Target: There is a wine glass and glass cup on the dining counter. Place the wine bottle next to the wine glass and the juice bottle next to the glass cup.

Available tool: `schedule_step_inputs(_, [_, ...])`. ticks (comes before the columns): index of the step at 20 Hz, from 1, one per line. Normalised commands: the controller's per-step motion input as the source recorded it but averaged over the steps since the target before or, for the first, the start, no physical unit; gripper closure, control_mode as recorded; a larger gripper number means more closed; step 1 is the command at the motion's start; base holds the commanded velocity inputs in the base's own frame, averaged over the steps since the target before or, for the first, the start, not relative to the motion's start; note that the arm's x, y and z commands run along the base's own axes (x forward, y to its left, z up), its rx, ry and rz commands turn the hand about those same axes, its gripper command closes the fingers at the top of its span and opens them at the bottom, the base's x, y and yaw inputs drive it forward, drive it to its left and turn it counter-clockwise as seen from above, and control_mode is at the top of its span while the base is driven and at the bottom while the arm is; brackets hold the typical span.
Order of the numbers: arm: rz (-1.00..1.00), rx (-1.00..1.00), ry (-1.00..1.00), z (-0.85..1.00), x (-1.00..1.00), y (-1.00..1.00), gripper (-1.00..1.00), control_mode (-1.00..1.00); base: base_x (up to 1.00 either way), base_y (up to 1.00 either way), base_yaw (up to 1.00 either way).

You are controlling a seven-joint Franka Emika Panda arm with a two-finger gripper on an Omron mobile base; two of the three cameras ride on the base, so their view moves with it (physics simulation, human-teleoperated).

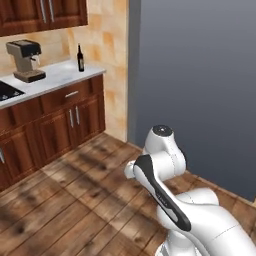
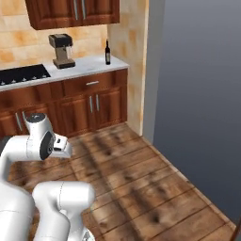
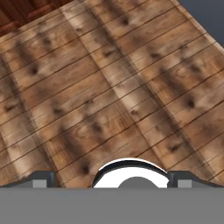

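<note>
The fingers (image 3: pixel 42 179) appear in the hand view as two small dark tips, one at the lower left and one at the lower right of the picture, spread wide apart with nothing between them. The gripper (image 3: pixel 113 180) points down at a bare plank floor (image 3: pixel 109 87); no object lies within its reach.

Left base view, left to right:
- A black hob (image 1: pixel 7 91) is set into the marble worktop (image 1: pixel 55 80) at the far left edge of the picture.
- A coffee machine (image 1: pixel 26 61) stands on the worktop to the right of the hob, close to the back wall.
- The wine bottle (image 1: pixel 80 58) stands upright near the right end of the worktop, close to the back edge, well apart from the coffee machine.
- A plain grey wall (image 1: pixel 200 90) fills the right side.
- The white arm (image 1: pixel 162 170) is folded low at the lower right, over the floor and well apart from the worktop.

Right base view, left to right:
- The arm rises at the lower left.
- The hob sits at the left end of the worktop, the coffee machine near the middle, and the wine bottle close to the right back corner — upright, with nothing touching it.
- Brown wood cabinets (image 2: pixel 89 106) carry the worktop; wall cabinets (image 2: pixel 75 12) hang above it.
- The grey wall closes the right side.
</note>
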Motion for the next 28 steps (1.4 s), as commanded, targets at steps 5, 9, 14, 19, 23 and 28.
schedule_step_inputs(5, [0.0,0.0,0.0,0.0,0.0,0.0,-1.0,1.0,0.93,0.0,0.14])
schedule_step_inputs(9, [0.0,0.0,0.0,0.0,0.0,0.0,-1.0,1.0,0.92,0.0,0.16])
schedule_step_inputs(14, [0.0,0.0,0.0,0.0,0.0,0.0,-1.0,1.0,0.87,0.0,0.22])
schedule_step_inputs(19, [0.0,0.0,0.0,0.0,0.0,0.0,-1.0,1.0,0.78,0.0,0.23])
schedule_step_inputs(23, [0.0,0.0,0.0,0.0,0.0,0.0,-1.0,1.0,0.72,-0.06,0.18])
schedule_step_inputs(28, [0.0,0.0,0.0,0.0,0.0,0.0,-1.0,1.0,0.73,-0.12,0.14])
